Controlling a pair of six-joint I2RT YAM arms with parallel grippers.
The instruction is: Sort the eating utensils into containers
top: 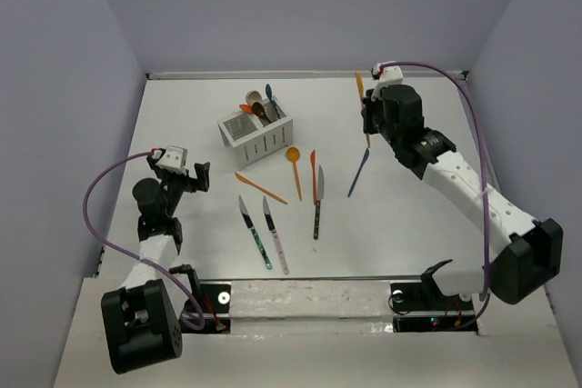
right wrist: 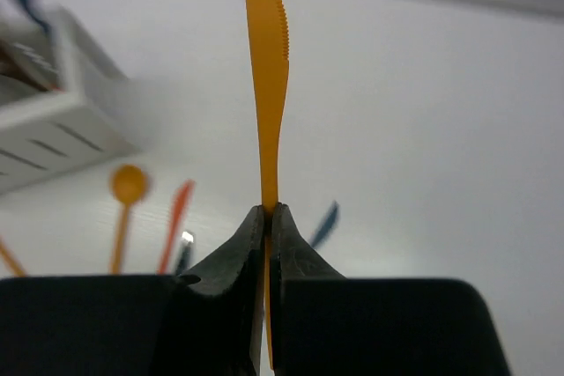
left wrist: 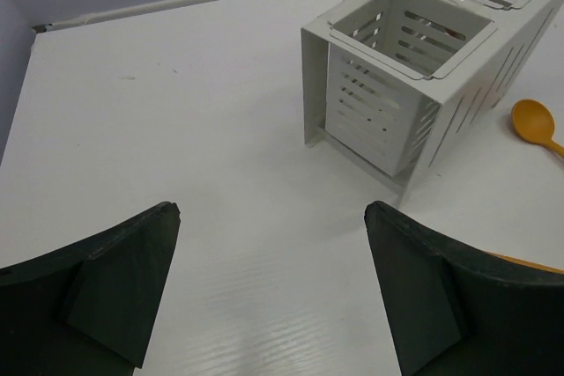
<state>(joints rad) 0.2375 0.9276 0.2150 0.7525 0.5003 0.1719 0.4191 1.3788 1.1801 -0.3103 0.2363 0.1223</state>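
The right arm stretches from the near right corner toward the far edge. Its right gripper (right wrist: pixel 269 210) is pinched tight on the handle of a thin orange knife (right wrist: pixel 266 68) of plastic, held in the air with the serrated blade pointing away from the wrist. The left arm is folded upright by the left edge; the left gripper (left wrist: pixel 273 210) has its dark fingers spread wide, holds nothing, and faces the caddy (left wrist: pixel 414 85). That white slotted box with two square compartments sits on the matte white counter (top: pixel 182 106) toward the far edge, left of the middle. Its farther compartment holds orange, brown and blue utensils standing up. Between the caddy and the near edge lie an orange spoon (top: pixel 293 165), a slanting orange utensil (top: pixel 260 188), a red-orange knife (top: pixel 313 174), a blue knife (top: pixel 358 173), a grey-bladed knife (top: pixel 317 206), a teal-handled knife (top: pixel 255 232) and a pink-handled knife (top: pixel 275 235).
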